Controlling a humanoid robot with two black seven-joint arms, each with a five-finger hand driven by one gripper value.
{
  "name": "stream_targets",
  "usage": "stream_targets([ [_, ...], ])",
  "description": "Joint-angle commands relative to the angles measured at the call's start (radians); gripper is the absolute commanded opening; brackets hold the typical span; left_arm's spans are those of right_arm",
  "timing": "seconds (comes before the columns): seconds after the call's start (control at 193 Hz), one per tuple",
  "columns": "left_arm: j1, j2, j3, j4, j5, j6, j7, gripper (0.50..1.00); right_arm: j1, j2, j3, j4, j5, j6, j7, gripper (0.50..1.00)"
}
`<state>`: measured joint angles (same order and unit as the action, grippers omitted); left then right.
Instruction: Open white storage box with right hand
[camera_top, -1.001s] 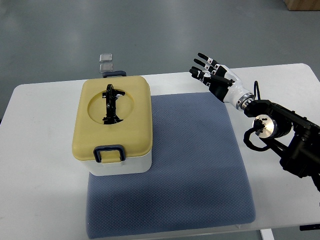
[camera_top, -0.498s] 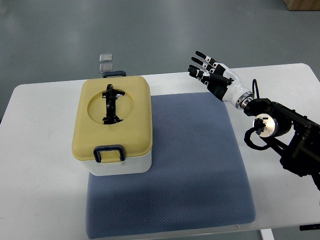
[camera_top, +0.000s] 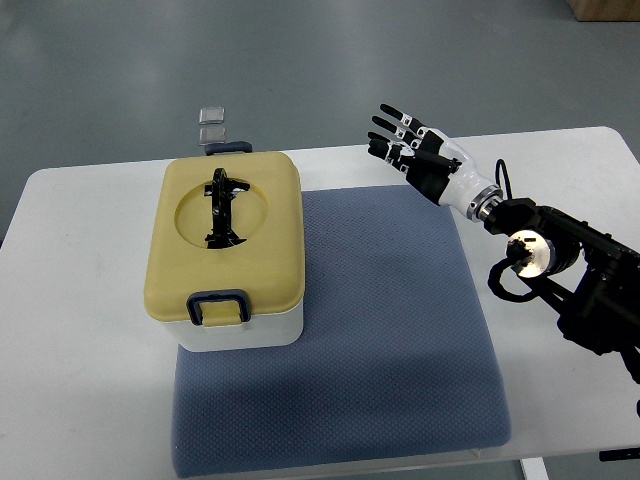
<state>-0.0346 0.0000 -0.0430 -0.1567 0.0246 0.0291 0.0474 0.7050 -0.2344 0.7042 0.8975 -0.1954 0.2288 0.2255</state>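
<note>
White table (camera_top: 90, 400) spans your frame; blue mat (camera_top: 400, 340) covers centre to lower right. White storage box (camera_top: 228, 256), yellow lid shut, blue latches, black handle folded flat, sits left of centre on mat's left edge. Your right hand (camera_top: 412, 157), upper right of centre, fingers spread, grasping nothing, well apart from box.

Matt plastic lid (camera_top: 226, 240), textured cloth mat (camera_top: 390, 330)

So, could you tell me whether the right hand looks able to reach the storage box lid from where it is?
Probably yes: the right hand is open, holding nothing, and only bare blue mat lies between it and the lid.
</note>
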Motion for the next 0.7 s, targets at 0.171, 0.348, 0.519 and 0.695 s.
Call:
stream_targets([
  [0.171,-0.001,0.000,0.000,0.000,0.000,0.000,0.000,1.000,0.008,-0.010,-0.002,-0.040,-0.006,-0.005,0.002,0.928],
  [0.348,-0.001,0.000,0.000,0.000,0.000,0.000,0.000,1.000,0.005,-0.019,-0.003,-0.055,-0.021,-0.017,0.000,0.928],
  [0.519,-0.001,0.000,0.000,0.000,0.000,0.000,0.000,1.000,0.017,-0.025,-0.008,-0.055,-0.022,-0.045,0.002,0.926],
  [0.695,-0.001,0.000,0.000,0.000,0.000,0.000,0.000,1.000,0.140,-0.091,-0.095,-0.054,-0.013,-0.008,0.003,0.928],
])
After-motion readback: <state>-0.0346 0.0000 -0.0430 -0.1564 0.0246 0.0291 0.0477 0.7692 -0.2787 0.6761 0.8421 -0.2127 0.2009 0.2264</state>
